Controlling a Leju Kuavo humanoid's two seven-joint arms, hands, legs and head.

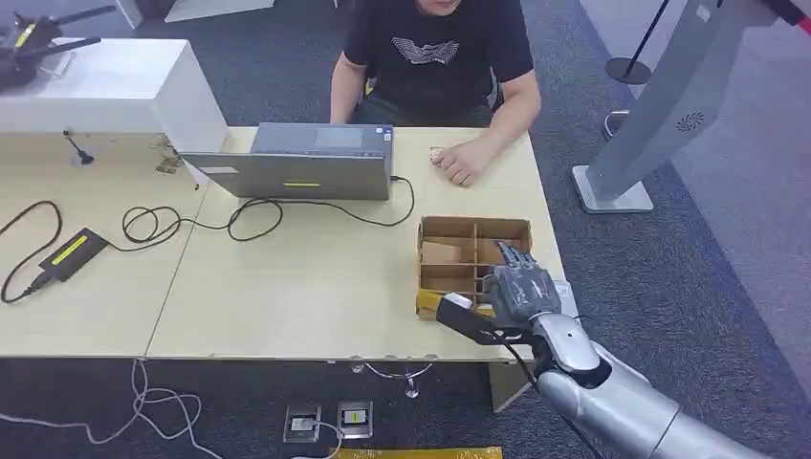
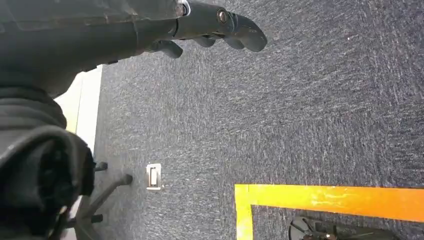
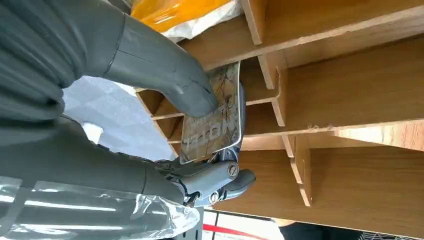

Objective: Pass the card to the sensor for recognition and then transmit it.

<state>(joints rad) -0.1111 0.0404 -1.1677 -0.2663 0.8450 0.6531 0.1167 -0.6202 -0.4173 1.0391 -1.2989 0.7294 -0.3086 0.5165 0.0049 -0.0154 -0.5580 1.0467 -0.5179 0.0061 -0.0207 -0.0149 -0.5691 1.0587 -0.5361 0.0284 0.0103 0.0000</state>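
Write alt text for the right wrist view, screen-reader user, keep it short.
The robot's right hand pinches a card with a mottled print between its thick grey thumb and darker fingers, over the open compartments of a wooden divided box. Orange and white packaging lies at one edge of the box, and clear plastic film covers part of the wrist.

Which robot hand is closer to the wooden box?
The right hand: it reaches into the wooden box, pinching a card. The left hand hangs over the carpet.
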